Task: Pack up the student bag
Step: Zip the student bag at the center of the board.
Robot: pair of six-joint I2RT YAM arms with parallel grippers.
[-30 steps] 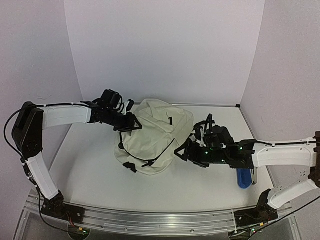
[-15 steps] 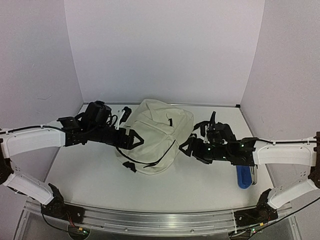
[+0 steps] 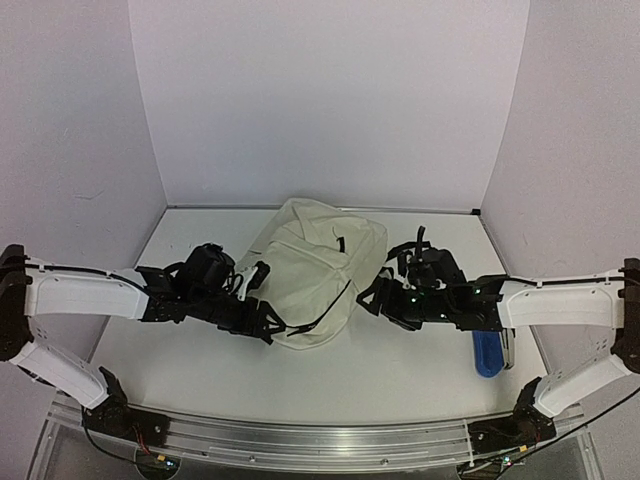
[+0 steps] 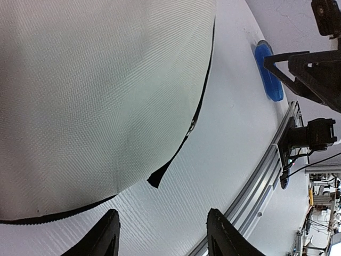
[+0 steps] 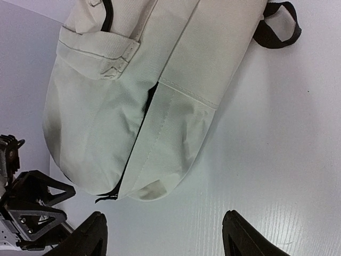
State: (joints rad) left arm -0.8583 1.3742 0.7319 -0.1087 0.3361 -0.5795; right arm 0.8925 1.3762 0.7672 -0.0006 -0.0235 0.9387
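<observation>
The student bag (image 3: 315,262), a cream canvas backpack with black trim, lies flat in the middle of the table. My left gripper (image 3: 268,325) sits low at its front-left edge, open, with only bare table between the fingers (image 4: 162,224). The bag's canvas (image 4: 96,90) and a loose black strap end (image 4: 156,178) lie just ahead of it. My right gripper (image 3: 372,300) is at the bag's right side, open and empty (image 5: 165,224), a short way from the bag's rounded end (image 5: 133,96). The zipper line (image 5: 136,144) runs along the bag and looks shut.
A blue oblong object (image 3: 487,355) lies on the table under my right forearm; the left wrist view shows this blue object (image 4: 269,72) too. The metal rail (image 3: 300,440) runs along the near edge. Walls enclose the table on three sides. A black carry loop (image 5: 277,26) sticks out from the bag.
My left arm has swung from the bag's back-left edge down to its front-left edge, and its jaws have parted. The bag has settled flatter. My right arm has barely moved.
</observation>
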